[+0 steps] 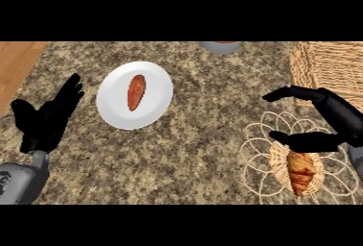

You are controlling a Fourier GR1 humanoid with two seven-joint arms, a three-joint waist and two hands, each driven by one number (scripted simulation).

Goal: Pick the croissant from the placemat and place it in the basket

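Note:
A golden croissant (pixel 302 172) lies on a woven wicker placemat (pixel 259 158) at the lower right of the granite counter. My right hand (pixel 327 121) hovers just above it, open, fingers arched toward the left and thumb stretched out over the croissant's upper end; it holds nothing. The wicker basket (pixel 330 65) stands at the far right, behind that hand, partly cut off by the view's edge. My left hand (pixel 47 118) rests open at the left edge, fingers up.
A white plate (pixel 159 93) holding an orange-red carrot-like item (pixel 135 92) sits left of centre. A grey cup or bowl (pixel 220 46) shows at the counter's back edge. Wooden surface (pixel 18 62) borders the counter at the upper left.

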